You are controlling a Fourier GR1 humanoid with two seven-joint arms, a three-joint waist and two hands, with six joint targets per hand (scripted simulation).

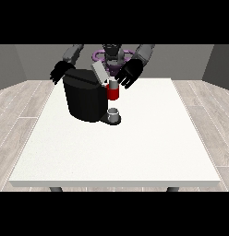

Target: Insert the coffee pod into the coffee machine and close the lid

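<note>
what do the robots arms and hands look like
Both arms are grey with rounded, segmented casings. Each ends in a black hand with fingers: the hand at the view's left and the hand at the view's right. No cables or markings can be made out on them.

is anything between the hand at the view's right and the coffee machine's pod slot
The grey coffee pod. The hand at the view's right hangs just above the red holder on the black coffee machine; the grey lid stands raised beside it.

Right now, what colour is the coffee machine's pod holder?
Red, on the coffee machine's pod holder; front view shows it best.
</note>
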